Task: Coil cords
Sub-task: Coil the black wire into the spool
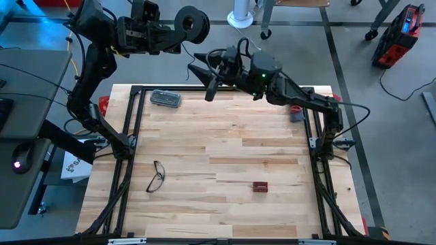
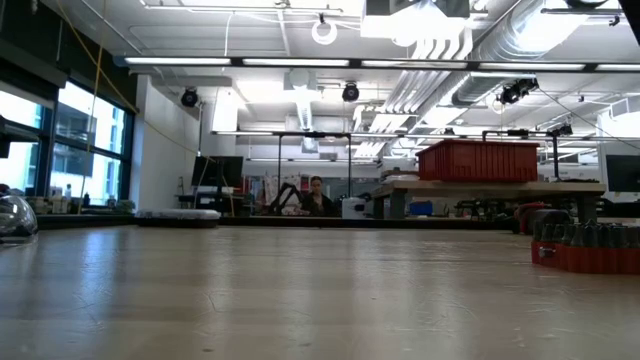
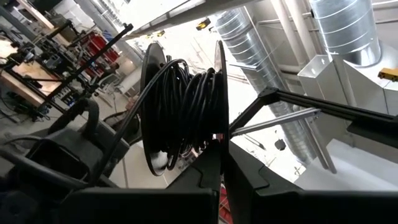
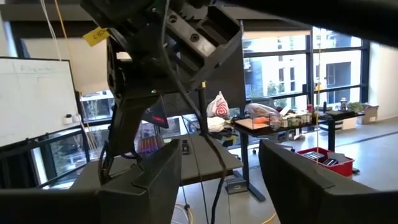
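left gripper (image 1: 178,30) is clenched on the reel (image 1: 193,23), held up past the table's (image 1: 225,170) far edge so the wire can wind w/o dragging. right gripper (image 1: 199,75) just beside it, jaws released wide, prob. to guide the wire (image 3: 183,102). reel: round black flanges; wire thin, glossy, loosely looped btwn them.

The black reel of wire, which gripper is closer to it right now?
Left. The left gripper is shut on the reel, holding it above the table's far edge. The right gripper hangs open just beside and below it, not touching.
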